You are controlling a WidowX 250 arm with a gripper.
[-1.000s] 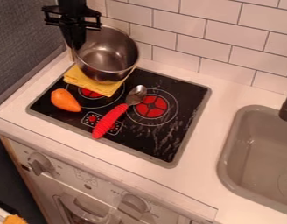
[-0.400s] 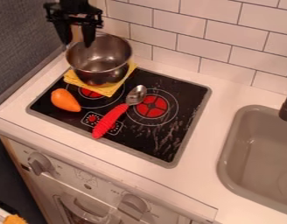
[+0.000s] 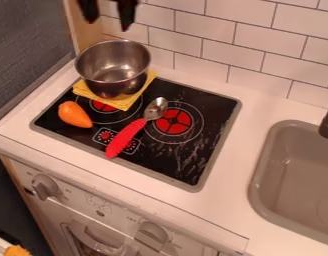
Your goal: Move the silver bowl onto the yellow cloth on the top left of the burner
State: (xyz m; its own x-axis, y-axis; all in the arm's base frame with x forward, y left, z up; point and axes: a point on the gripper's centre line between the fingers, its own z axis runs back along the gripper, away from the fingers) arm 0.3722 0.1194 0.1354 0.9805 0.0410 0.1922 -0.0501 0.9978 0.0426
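Note:
The gripper (image 3: 108, 19) hangs at the top edge, upper left, above and behind the bowl. Its two fingers stand well apart with nothing between them, so it is open. The silver bowl (image 3: 114, 72) rests upright on the yellow cloth (image 3: 124, 103), at the back left of the black burner plate (image 3: 201, 117). Parts of the cloth show in front of the bowl and to its right; the rest is hidden under it.
An orange carrot-like toy (image 3: 74, 115) lies left of the front of the cloth. A spoon with a red handle (image 3: 126, 137) lies across the middle of the stove. The grey sink (image 3: 287, 172) is at the right, and a tiled wall (image 3: 237, 42) runs behind.
The gripper was shut at the bowl's left rim, then opened and has risen away toward the top edge. The bowl has come down level onto the cloth, slightly left.

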